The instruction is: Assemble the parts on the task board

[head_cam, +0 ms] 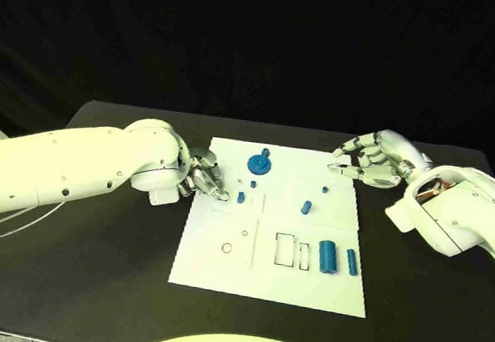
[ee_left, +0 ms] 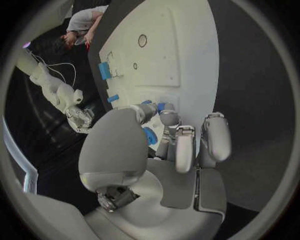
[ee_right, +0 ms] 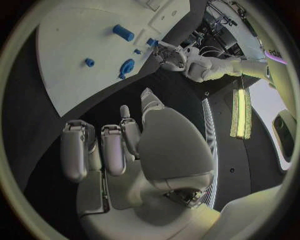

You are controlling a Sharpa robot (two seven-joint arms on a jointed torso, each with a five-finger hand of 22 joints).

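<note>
Task looks early: blue parts [head_cam: 328, 256] mostly lie loose across the white board [head_cam: 269, 282] mid-bench. Left hand [head_cam: 205, 176] at the board's left edge pinches a small blue piece [ee_left: 150, 136]. Right hand [head_cam: 367, 161] hovers off the far right corner, fingers curled, empty.

A black bench [head_cam: 94, 245] carries a white task board [head_cam: 265, 282], which lies flat in its middle, long side running away from the robot. Dark bench surface shows on both sides of the board.
</note>
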